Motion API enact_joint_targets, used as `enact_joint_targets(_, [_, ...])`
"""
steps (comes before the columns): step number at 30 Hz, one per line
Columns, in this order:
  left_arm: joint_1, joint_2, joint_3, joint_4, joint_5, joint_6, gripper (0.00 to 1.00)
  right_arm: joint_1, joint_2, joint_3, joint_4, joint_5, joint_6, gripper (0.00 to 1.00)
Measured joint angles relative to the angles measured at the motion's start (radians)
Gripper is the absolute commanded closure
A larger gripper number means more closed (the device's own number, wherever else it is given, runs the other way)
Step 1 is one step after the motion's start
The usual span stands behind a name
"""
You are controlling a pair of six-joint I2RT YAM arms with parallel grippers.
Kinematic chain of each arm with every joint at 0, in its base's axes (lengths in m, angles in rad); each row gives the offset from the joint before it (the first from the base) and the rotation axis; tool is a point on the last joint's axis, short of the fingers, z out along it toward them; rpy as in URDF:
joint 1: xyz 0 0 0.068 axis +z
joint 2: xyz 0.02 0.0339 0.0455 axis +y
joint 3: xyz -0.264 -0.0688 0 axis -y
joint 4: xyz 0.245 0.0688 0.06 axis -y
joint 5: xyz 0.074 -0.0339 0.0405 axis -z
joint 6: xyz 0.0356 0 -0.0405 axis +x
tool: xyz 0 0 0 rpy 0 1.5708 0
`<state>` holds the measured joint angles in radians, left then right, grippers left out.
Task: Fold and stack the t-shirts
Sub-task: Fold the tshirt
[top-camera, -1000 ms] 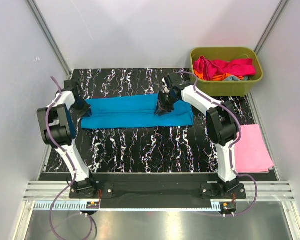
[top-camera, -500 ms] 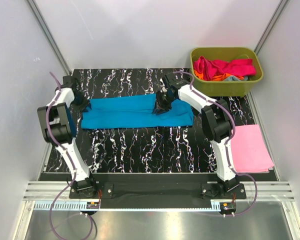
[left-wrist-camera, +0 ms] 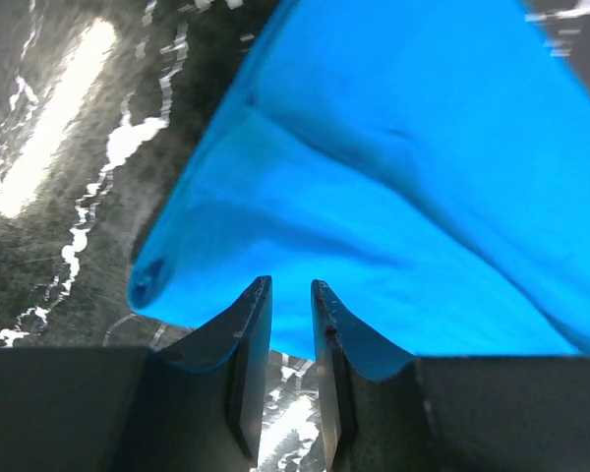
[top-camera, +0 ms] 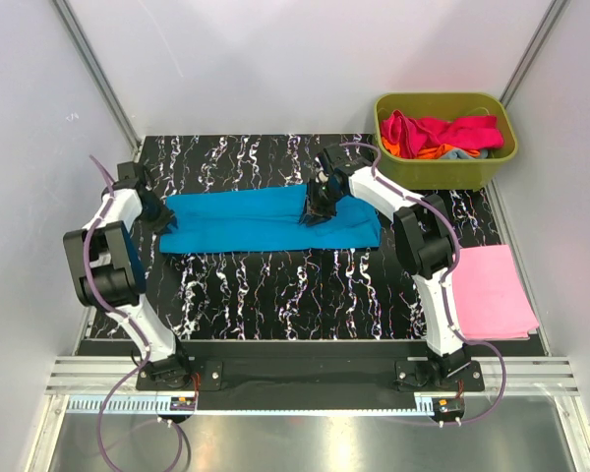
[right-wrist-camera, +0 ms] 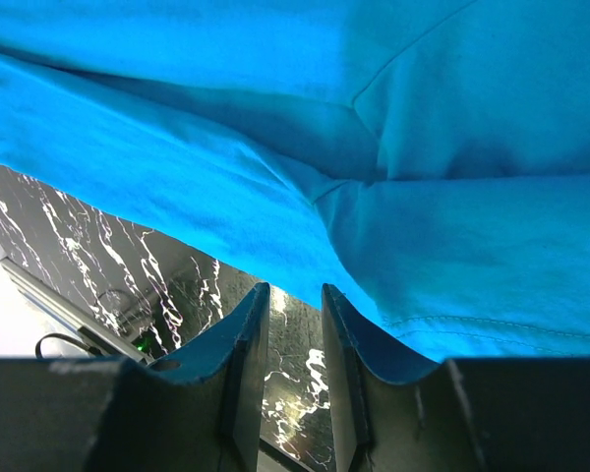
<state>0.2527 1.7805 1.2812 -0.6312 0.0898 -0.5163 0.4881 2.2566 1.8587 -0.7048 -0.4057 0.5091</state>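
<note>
here both jaws hover part open over cyan shirt.

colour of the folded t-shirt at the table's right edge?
Plain light pink. The folded t-shirt shows best in the top external view.

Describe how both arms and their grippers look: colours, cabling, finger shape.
Both the left arm and right arm have white links with bulky black joints. A purple cable runs along each. The left gripper and right gripper have dark, smooth fingers that curve to narrow tips.
</note>
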Motion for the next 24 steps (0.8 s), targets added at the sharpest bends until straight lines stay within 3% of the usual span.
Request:
enact_joint_targets(13, [0.095, 0.055, -0.064, 0.013, -0.076, 0.046, 0.74, 0.010, 0.028, -0.045, 0.004, 0.019, 0.006, 0.66])
enact_joint_targets(19, [0.030, 0.031, -0.051, -0.019, -0.102, 0.042, 0.72, 0.010, 0.033, -0.070, 0.004, 0.037, 0.000, 0.66])
enact_joint_targets(24, [-0.042, -0.099, -0.050, -0.032, -0.128, 0.014, 0.71, 0.010, 0.033, -0.069, 0.004, 0.037, 0.001, 0.66])
